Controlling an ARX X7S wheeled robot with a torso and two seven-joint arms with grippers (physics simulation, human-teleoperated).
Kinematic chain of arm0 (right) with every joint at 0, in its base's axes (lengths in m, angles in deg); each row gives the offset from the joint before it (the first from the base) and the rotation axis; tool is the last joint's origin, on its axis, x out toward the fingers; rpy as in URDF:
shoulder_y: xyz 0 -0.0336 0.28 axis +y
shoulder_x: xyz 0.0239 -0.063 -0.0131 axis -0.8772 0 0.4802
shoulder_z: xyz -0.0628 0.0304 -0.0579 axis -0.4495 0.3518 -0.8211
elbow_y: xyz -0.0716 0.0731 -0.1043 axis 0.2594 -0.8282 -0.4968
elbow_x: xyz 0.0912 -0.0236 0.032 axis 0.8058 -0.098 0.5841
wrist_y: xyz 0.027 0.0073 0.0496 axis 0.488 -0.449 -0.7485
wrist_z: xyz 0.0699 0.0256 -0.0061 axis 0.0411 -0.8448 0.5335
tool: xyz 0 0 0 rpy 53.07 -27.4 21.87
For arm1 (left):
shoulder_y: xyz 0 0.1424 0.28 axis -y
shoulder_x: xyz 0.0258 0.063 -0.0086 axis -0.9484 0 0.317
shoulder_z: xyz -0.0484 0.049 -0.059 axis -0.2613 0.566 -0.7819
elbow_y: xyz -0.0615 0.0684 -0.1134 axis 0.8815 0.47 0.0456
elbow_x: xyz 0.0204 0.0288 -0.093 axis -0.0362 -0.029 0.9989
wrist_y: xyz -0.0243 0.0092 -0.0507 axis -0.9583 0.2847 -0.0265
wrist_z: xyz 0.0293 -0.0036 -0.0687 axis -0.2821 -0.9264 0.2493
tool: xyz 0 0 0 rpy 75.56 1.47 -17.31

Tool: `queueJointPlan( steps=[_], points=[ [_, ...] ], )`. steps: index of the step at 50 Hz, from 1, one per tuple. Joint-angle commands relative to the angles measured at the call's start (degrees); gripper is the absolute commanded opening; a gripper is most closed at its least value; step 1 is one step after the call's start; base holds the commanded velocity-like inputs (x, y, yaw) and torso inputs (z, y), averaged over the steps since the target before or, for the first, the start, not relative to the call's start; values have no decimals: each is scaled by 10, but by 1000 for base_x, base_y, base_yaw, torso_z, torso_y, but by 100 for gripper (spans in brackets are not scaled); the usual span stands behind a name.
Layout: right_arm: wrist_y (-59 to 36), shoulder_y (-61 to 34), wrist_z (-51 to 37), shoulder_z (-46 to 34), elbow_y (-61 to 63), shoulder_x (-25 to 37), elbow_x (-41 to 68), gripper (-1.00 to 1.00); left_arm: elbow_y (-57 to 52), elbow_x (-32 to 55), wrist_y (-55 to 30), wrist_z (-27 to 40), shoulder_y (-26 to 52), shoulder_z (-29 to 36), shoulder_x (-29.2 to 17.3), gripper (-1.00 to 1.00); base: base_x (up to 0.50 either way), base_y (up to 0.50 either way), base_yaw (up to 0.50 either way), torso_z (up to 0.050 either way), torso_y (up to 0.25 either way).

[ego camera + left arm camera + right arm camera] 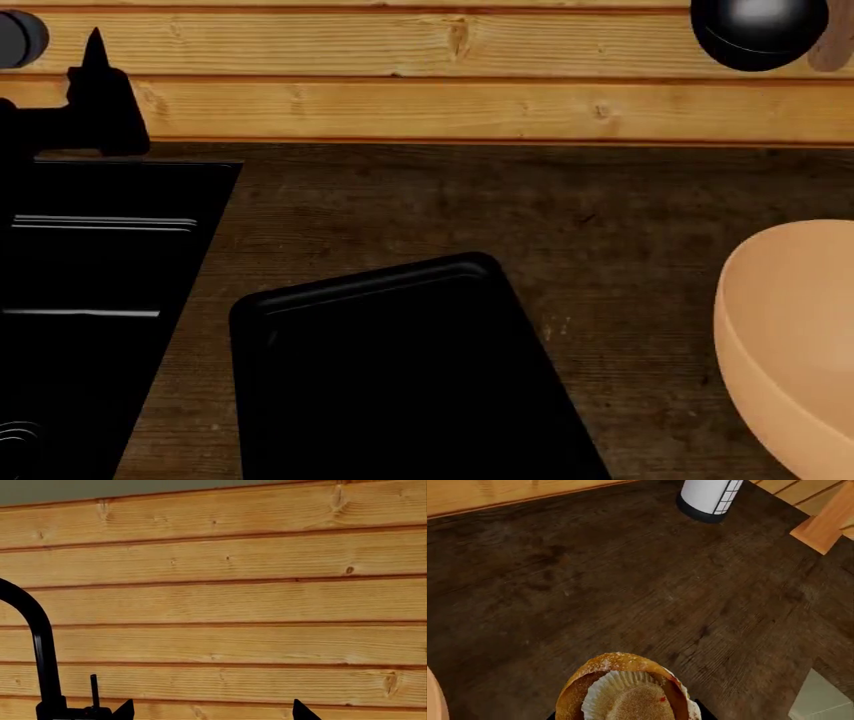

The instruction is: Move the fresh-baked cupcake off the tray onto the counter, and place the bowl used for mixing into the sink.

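Wood-grain counter (534, 230): dark brown and knotty, running under a pine plank wall (233, 605).
Tray (400, 380): glossy black, lying askew on the counter between the sink and the bowl; its visible surface is bare.
Sink (94, 300): matte black, left of the tray, with a black faucet (40, 645) at its back.
Bowl (794, 340): peach-tan, at the right edge of my head view, resting on the counter.
Cupcake (627, 690): tipped on its side, cream wrapper facing my right wrist camera, above the bare counter, close against my right claw.
My right claw (627, 716): only dark tips show either side of the cupcake, apparently clamped on it.
My left claw (212, 711): two black tips spread apart, facing the wall near the faucet.
White cylinder (710, 497): standing on the counter, well apart from the cupcake.
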Motion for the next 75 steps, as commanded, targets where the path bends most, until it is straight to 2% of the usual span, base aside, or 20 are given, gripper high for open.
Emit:
queueJointPlan(
  steps=[1,19,75],
  points=[
    [65,70,-10,1,-7,39,43,-100,2,5,0,-1,4,-4,3,100,0,0,0,0,0],
    [172,177,-8,-28,0,71,114,-100,0,9,0,3,5,-1,1,100,0,0,0,0,0],
    [285,291,21,-78,8,88,168,-100,-7,23,0,15,1,6,-8,100,0,0,0,0,0]
  ],
)
